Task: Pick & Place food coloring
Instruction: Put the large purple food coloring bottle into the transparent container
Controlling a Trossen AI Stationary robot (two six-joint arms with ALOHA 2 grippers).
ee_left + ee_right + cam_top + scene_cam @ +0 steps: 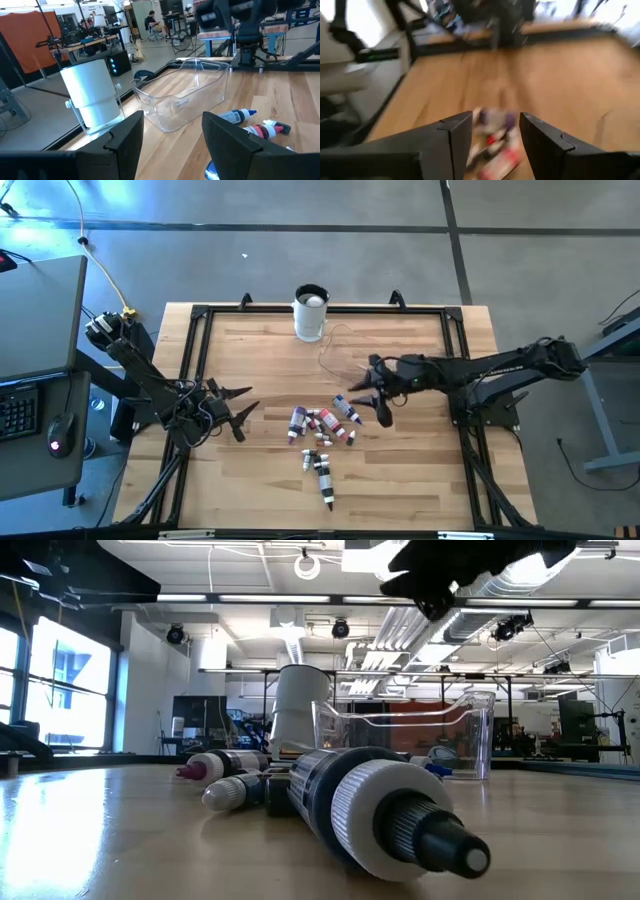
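Several tiny food coloring bottles (pixel 320 425) with white caps lie on their sides mid-table, and a few more (pixel 320 465) lie nearer the near edge; the low view shows one close up (pixel 380 805). My right gripper (pixel 368 410) is open and hangs above the right end of the cluster. In its wrist view the bottles (pixel 495 137) show blurred between its fingers (pixel 496 145). In the low view it (pixel 440 585) is well above the table. My left gripper (pixel 240 406) waits open left of the bottles, touching nothing (pixel 172 150).
A tall white cup (pixel 311 312) stands near the far edge. A clear see-through bowl (pixel 182 97) sits on the table just right of it, faint from above (pixel 345 350). A black frame (pixel 200 315) runs along the table's edges. Bare wood lies left and right of the bottles.
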